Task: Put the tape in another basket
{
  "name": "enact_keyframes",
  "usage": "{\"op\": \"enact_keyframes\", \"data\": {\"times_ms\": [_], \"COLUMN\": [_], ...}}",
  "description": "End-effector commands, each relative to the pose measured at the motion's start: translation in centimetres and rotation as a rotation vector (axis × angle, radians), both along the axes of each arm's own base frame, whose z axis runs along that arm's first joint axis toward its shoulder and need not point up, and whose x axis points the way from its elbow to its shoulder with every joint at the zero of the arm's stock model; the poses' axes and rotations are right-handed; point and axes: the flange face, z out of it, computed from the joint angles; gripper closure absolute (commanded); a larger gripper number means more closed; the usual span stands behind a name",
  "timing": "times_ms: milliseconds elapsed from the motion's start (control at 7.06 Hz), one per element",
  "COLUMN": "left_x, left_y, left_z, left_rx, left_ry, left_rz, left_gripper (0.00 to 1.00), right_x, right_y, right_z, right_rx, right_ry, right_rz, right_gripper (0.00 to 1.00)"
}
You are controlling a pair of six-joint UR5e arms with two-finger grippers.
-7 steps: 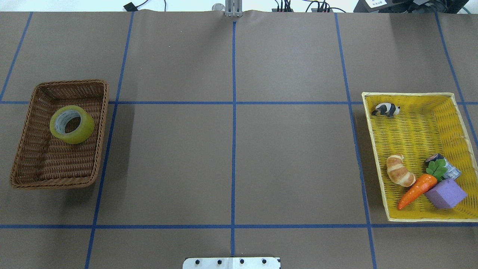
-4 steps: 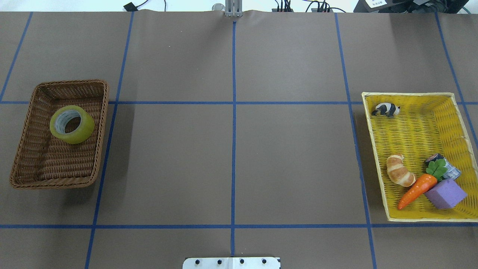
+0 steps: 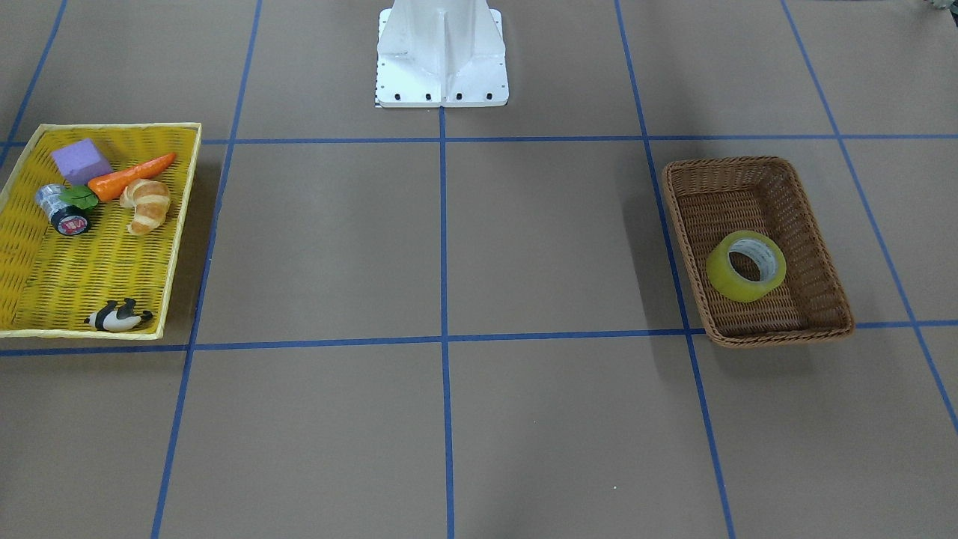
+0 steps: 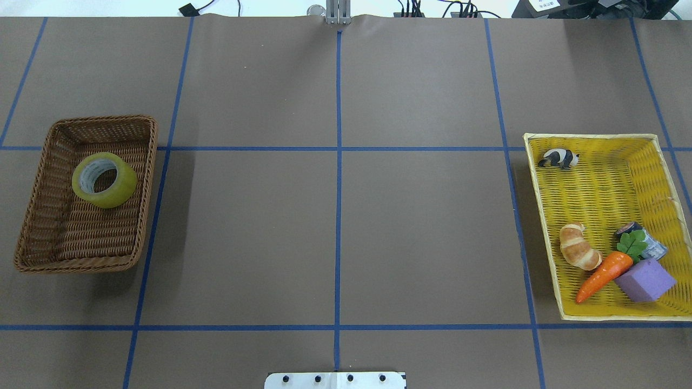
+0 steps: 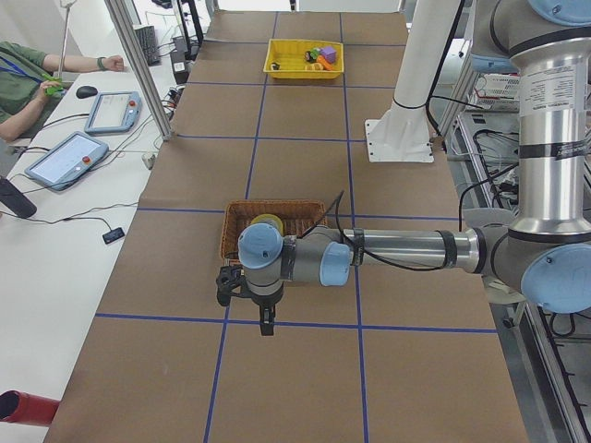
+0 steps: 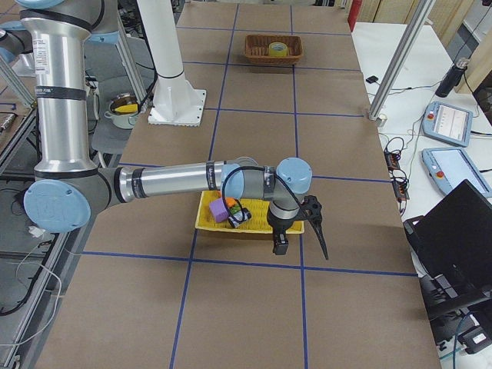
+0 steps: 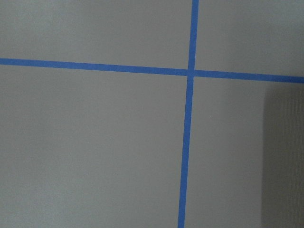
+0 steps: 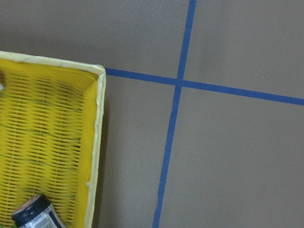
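Note:
The yellow-green tape roll (image 4: 104,180) lies flat in the brown wicker basket (image 4: 32,216) at the table's left; both also show in the front view, tape (image 3: 746,266) and basket (image 3: 823,262). My left gripper (image 5: 249,305) shows only in the exterior left view, hanging above the table beside the basket's near end; I cannot tell if it is open or shut. My right gripper (image 6: 301,250) shows only in the exterior right view, beside the yellow tray's near edge; I cannot tell its state. Neither gripper touches the tape.
A yellow woven tray (image 4: 540,216) at the table's right holds a panda figure (image 4: 559,158), a croissant (image 4: 578,247), a carrot (image 4: 603,275), a purple block (image 4: 646,279) and a silver cylinder (image 8: 35,213). The robot's white base (image 3: 441,56) stands at mid table edge.

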Motion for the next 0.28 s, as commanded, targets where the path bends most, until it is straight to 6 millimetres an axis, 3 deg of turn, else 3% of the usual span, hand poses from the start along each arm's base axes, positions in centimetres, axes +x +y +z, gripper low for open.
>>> {"op": "enact_keyframes", "data": {"times_ms": [0, 142], "left_x": [0.00, 0.00], "left_y": [0.01, 0.00], "left_z": [0.08, 0.06], "left_rx": [-0.002, 0.000], "left_ry": [0.000, 0.000], "left_rz": [-0.001, 0.000], "left_gripper": [0.01, 0.01], "right_x": [0.00, 0.00], "right_y": [-0.07, -0.07], "right_z": [-0.13, -0.13], "right_rx": [0.003, 0.002], "right_ry": [0.001, 0.001], "right_rz": [0.000, 0.001], "right_gripper": [0.00, 0.00]}}
